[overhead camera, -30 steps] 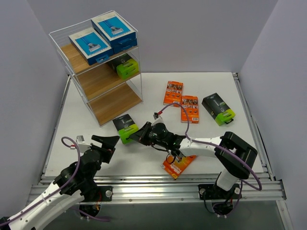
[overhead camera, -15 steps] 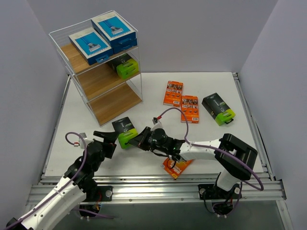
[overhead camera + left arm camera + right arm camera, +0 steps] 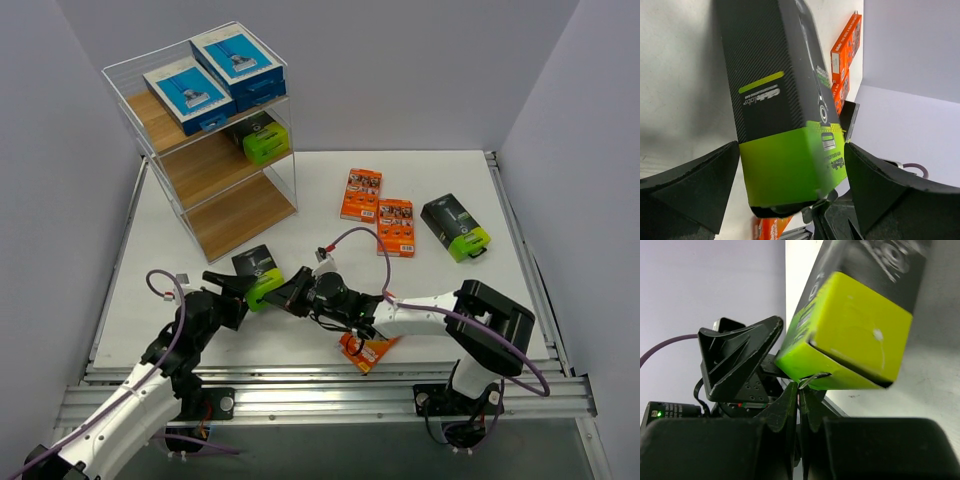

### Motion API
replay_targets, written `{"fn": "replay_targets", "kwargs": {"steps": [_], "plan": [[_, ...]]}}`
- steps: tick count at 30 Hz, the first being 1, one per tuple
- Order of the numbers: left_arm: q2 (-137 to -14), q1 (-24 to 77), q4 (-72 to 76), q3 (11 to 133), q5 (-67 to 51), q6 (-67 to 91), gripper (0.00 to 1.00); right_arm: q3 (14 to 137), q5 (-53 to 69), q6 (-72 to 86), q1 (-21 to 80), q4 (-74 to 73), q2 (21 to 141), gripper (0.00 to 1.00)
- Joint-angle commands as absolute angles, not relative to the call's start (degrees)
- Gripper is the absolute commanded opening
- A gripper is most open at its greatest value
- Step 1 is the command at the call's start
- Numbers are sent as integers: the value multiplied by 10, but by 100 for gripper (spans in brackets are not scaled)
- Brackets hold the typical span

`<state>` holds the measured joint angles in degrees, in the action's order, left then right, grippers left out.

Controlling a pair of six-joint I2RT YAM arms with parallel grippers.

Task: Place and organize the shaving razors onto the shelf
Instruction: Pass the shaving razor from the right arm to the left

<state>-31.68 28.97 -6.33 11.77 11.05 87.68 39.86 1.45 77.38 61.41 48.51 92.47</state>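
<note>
On the grey-walled white table [image 3: 180,250], right gripper [image 3: 283,293] pinches the black-and-lime pack [image 3: 258,270]; left gripper [image 3: 791,150] gapes wide around it.

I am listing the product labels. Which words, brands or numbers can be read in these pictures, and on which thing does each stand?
"elitelabs", probably: white brand on the black-and-lime pack, left wrist view.
Print on its lime end: blurred.
Orange packs, blue packs: print too small to read.
</note>
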Motion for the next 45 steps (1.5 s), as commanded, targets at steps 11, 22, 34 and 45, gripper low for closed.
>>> {"fn": "replay_targets", "kwargs": {"steps": [11, 22, 34, 45], "plan": [[-337, 287, 19, 102, 76, 875, 94, 390, 4, 797, 635, 573, 921, 0], [-327, 286, 13, 96, 95, 874, 81, 355, -1, 802, 651, 588, 917, 0], [-320, 284, 8, 100, 90, 848, 34, 349, -10, 810, 659, 616, 933, 0], [-273, 279, -54, 148, 126, 756, 32, 358, -44, 751, 659, 490, 838, 20]]}}
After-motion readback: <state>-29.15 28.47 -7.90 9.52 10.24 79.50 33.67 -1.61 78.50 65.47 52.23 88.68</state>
